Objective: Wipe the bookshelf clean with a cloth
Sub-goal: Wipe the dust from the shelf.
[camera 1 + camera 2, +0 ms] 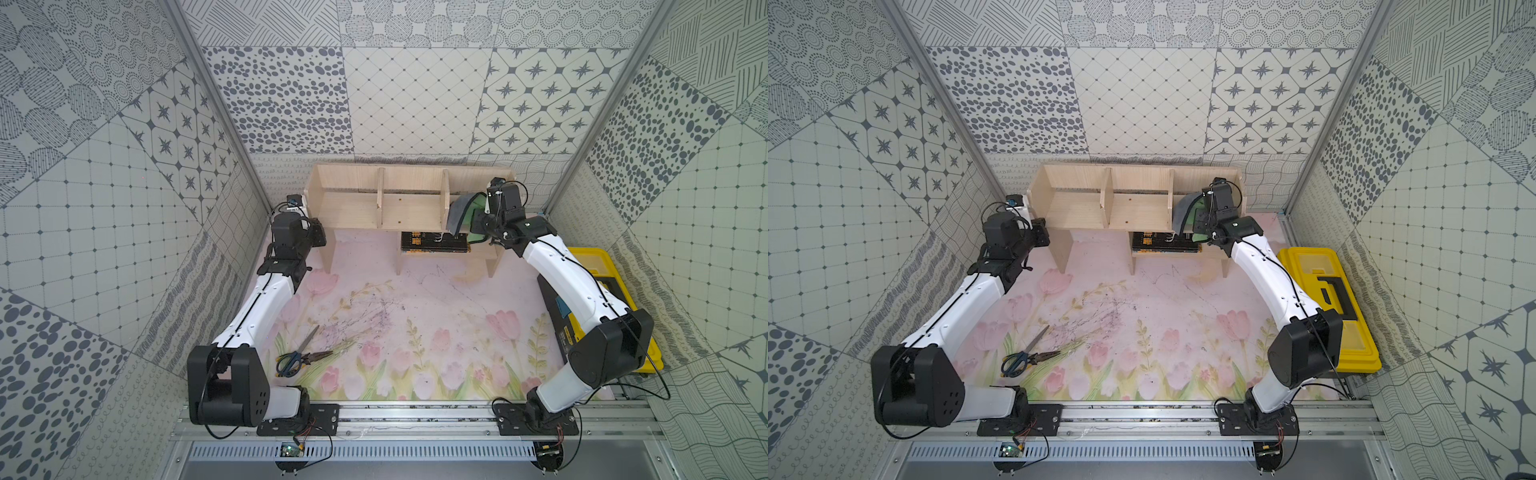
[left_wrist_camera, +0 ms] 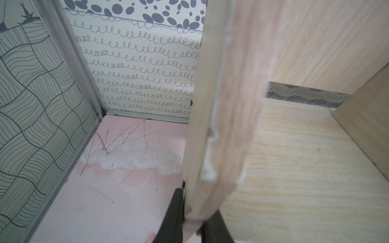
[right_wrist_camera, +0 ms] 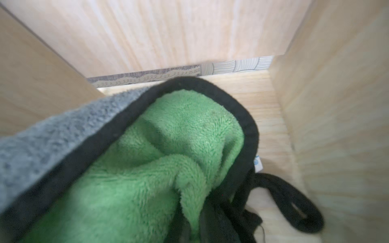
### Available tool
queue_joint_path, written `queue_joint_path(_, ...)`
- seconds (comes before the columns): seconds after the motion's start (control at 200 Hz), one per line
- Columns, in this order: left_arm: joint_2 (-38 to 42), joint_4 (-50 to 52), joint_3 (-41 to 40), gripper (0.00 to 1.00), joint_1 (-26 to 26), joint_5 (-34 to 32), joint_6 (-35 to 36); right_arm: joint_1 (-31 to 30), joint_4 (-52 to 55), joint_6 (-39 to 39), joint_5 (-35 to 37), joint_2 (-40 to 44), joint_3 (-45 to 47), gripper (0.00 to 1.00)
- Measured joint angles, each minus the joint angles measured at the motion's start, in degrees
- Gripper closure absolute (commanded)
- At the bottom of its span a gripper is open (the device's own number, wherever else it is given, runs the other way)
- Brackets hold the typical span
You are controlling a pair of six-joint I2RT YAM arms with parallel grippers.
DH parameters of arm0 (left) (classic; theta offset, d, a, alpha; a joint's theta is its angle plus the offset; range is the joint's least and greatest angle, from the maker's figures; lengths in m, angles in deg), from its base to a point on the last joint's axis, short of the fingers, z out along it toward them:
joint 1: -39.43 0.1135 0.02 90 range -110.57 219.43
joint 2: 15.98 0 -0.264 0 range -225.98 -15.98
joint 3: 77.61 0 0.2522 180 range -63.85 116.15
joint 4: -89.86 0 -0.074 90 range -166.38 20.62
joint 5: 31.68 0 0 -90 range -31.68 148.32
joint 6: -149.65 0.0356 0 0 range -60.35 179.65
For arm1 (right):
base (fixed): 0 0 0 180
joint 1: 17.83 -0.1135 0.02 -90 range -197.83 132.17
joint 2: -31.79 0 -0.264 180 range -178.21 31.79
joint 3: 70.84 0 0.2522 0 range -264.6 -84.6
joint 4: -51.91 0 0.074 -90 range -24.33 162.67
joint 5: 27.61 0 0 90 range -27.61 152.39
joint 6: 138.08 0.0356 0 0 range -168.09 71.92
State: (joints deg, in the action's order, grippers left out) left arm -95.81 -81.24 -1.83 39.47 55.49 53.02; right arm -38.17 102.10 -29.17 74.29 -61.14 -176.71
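**Two arms at the bookshelf, cloth in the end bay**

The right gripper (image 1: 478,218) is clenching a bunched cloth (image 3: 168,136) inside the top tier of the bookshelf (image 1: 353,210). It is working in the bay between the second upright divider and the end panel on the robot's right. The cloth is turning its green face toward the wrist camera, while the grey face is folding over along the dark edging, close beside the divider. Whether the fabric is pressing on the shelf board cannot be told from these views.

At the opposite end, the left gripper (image 2: 194,206) is pinching the unit's sloped side panel. One finger is sitting outside the panel and the other inside.

The pale-wood shelf is standing at the back of the flowered mat (image 1: 415,316), near the rear wall. Dark books (image 1: 434,243) are lying flat on its short lower shelf. A yellow-and-black toolbox (image 1: 1308,266) is sitting beside the right arm, and blue-handled scissors (image 1: 297,358) are lying on the mat near the left arm.
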Motion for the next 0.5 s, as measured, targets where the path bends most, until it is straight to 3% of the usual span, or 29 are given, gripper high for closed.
queue_joint_path(0.275,0.13,0.22,0.00,1.00,-0.90,-1.49,0.33,0.07,4.17,0.02,-2.23,-7.58,-13.88,1.00)
queue_joint_path(0.5,0.63,0.96,0.00,1.00,-2.25,-4.07,0.37,3.63,7.52,0.98,1.68,-4.02,-15.28,1.00)
